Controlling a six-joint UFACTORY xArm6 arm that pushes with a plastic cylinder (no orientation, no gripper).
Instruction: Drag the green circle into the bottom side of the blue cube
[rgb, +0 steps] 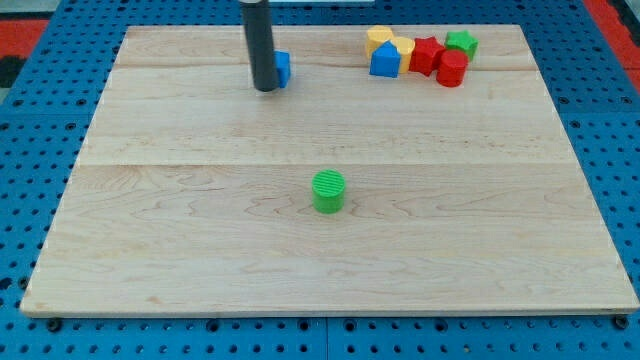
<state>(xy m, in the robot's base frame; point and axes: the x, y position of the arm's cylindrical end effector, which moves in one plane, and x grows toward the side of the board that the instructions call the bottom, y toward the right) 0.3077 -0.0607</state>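
My tip (266, 88) stands at the view's upper left on the tabletop (180, 230), right against the blue cube (282, 68), which is mostly hidden behind the rod; there are no jaws on this rod to open or close. The green circle (328, 191) sits alone near the middle, well apart from my tip and the cube. At the view's upper right cluster two yellow blocks (380, 39), another blue block (385, 61), two red blocks (428, 53) (452, 68) and a green star (461, 42).

Green circle (328, 191): ribbed upright cylinder, standing alone near surface centre. Blue cube (282, 68): far, left of centre, partly hidden behind dark rod, well apart from circle.
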